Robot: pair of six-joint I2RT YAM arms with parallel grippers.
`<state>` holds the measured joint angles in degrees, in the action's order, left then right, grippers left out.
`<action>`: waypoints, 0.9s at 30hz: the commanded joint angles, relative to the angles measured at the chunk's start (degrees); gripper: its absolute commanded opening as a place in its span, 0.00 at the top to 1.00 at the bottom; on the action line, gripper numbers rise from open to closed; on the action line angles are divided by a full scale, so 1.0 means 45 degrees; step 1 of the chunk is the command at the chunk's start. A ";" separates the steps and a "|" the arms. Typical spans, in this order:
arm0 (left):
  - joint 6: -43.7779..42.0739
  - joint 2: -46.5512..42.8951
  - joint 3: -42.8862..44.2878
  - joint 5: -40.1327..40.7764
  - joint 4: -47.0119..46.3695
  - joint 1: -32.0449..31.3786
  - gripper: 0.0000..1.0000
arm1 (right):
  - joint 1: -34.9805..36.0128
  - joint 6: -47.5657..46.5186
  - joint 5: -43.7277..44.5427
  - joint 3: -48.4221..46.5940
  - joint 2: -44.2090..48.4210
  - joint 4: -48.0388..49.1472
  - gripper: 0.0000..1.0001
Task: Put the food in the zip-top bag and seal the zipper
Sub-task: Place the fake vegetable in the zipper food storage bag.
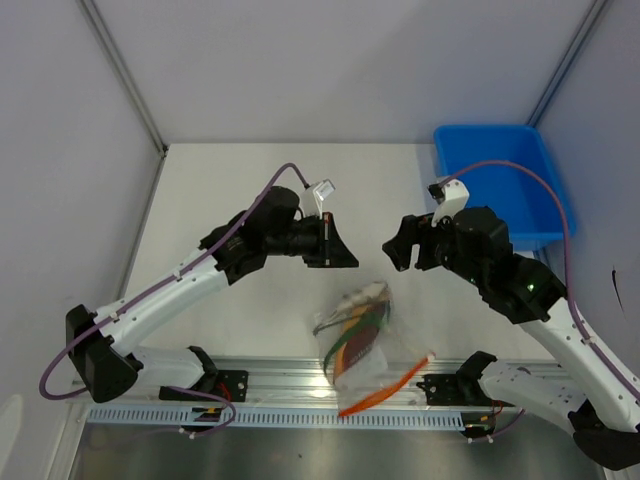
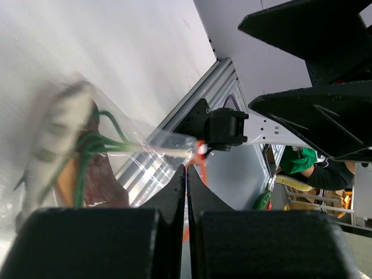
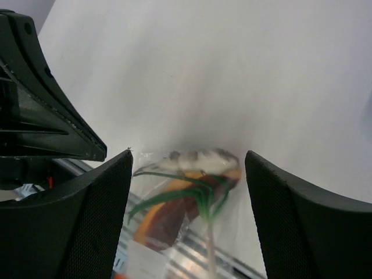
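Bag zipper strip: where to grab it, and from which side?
Pinch the zipper near its right end, where it seems to jut past the zip-top bag. Come straight down from above, jaws across the strip: it is thin, straight and lying flat, so a crosswise pinch likely holds best.

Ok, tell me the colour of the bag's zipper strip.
The zipper strip is orange-red, clearest in the top external view.

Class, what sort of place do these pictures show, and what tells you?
Probably a robotics lab test cell: robot arms bolted to an aluminium rail, a white table, plain grey partition walls around it.
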<state>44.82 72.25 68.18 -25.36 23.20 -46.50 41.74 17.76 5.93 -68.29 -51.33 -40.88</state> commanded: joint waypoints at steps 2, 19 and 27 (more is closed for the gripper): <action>-0.0155 0.0000 0.0512 -0.0359 -0.0370 0.0080 0.99 | -0.0114 0.0799 -0.1476 -0.0059 -0.0039 -0.0466 0.22; -0.5016 -0.0800 -0.1752 0.4088 -0.0116 -0.5421 0.87 | -0.4915 0.2675 -0.1080 -0.1817 -0.0741 -0.2517 0.18; -0.6929 -0.0276 -0.3043 0.8348 -0.1288 -0.8297 0.60 | -0.7534 0.2148 -0.4111 -0.1387 -0.0586 -0.2126 0.18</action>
<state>19.33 70.08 54.46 2.31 22.06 -81.76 9.87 28.49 -5.82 -74.46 -54.65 -50.94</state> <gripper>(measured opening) 0.378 0.817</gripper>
